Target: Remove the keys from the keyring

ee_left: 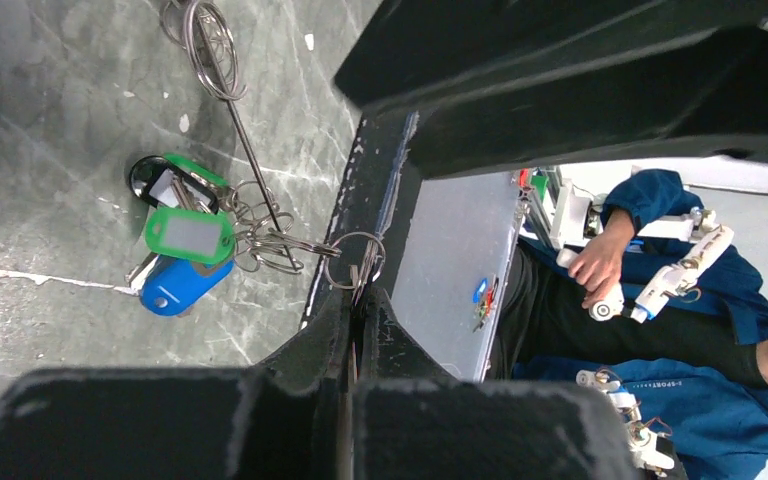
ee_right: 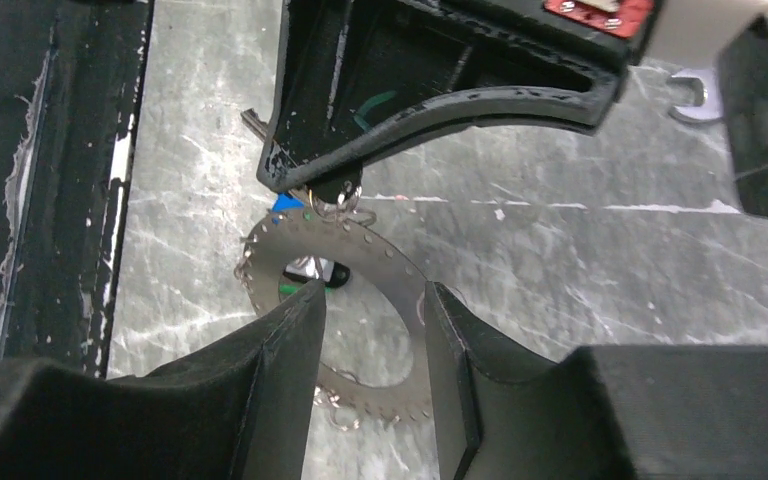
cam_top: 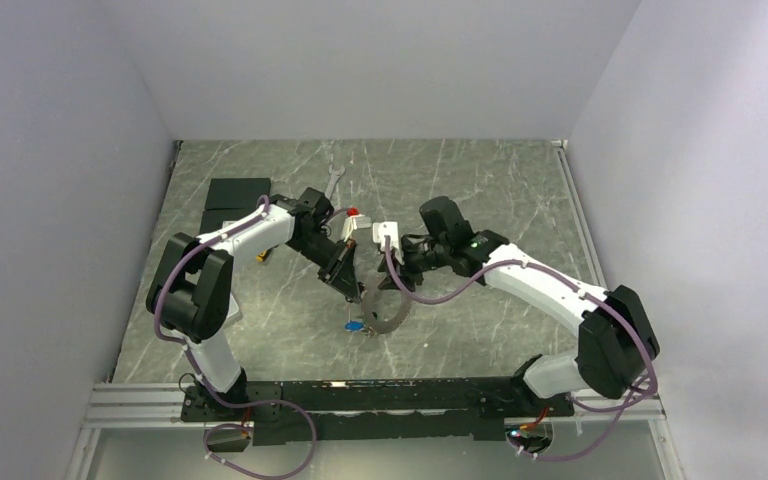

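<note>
The keyring (ee_right: 365, 252) is a flat dark-grey hoop with small holes along its rim; it also shows in the top view (cam_top: 392, 308). My left gripper (ee_left: 361, 300) is shut on a key, whose small split ring (ee_left: 354, 260) links it to the hoop. From there a chain of little rings leads to the other keys, which hang from the hoop with green (ee_left: 189, 235) and blue (ee_left: 174, 286) plastic heads. In the top view they show as a blue spot (cam_top: 355, 325). My right gripper (ee_right: 370, 292) is open, its fingers either side of the hoop's near band, just above it.
A silver wrench (cam_top: 335, 180) lies at the back of the table; its jaw end shows in the right wrist view (ee_right: 695, 95). A black box (cam_top: 235, 195) sits at the back left. Wire rings are threaded on the hoop beyond the keys. The black frame rail (cam_top: 380, 395) runs along the near edge.
</note>
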You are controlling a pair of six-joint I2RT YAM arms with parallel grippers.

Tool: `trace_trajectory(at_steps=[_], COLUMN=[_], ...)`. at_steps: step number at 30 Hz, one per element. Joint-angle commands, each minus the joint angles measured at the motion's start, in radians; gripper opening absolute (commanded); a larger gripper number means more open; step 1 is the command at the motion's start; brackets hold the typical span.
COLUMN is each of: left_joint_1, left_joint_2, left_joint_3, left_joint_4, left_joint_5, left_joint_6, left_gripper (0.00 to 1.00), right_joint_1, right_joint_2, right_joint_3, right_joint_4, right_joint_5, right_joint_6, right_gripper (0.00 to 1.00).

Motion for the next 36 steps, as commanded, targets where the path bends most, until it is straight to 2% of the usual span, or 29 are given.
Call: trace_trajectory(at_steps=[1,11,19,36], left_joint_1=[-0.001,0.014,0.019,0.051], left_joint_2=[-0.034,-0.022,-0.02,-0.014], left_joint_3=[0.032,0.03,0.018,-0.005], left_joint_4=[-0.029,-0.003,0.015,0.056], left_joint_5=[0.1,0.178,0.203,0.223], left_joint_6=[0.045,-0.017,-0.044,-0.082], left_gripper=[0.0,0.0,0.0,0.0], right_joint_1=[0.03,0.038,0.038,0.042], right_joint_2=[-0.005,-0.042,-0.033,-0.022], right_joint_3=[-0.065,-0.206,-0.224,-0.252], right_joint_4=[0.21,0.46,0.551,0.544], right_joint_5=[0.018,0.072,0.072,0.002], right_joint_6=[0.076,0.3,0.458,0.418], right_gripper=[0.44,0.42,0.41,0.43])
